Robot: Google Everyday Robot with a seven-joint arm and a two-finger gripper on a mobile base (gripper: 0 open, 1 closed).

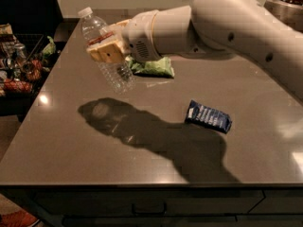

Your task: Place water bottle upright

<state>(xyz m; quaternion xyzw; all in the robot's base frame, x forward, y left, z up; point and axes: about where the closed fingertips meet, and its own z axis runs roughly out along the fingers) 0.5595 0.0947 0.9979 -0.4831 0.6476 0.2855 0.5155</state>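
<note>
The water bottle (97, 32) is a clear ribbed plastic bottle with a white cap. It is held in the air above the grey table (71, 141), tilted, with the cap up and to the left and the base down toward the table. My gripper (108, 47) is shut on the bottle's middle, its tan fingers across the label. The white arm reaches in from the upper right. The bottle's base hangs a little above the tabletop, beside the green snack bag (154, 67).
A small dark blue packet (208, 117) lies right of centre. The green crinkled bag lies just behind the arm. A wire rack with assorted items (21, 65) stands off the table's left edge. The arm's shadow falls across the table's middle.
</note>
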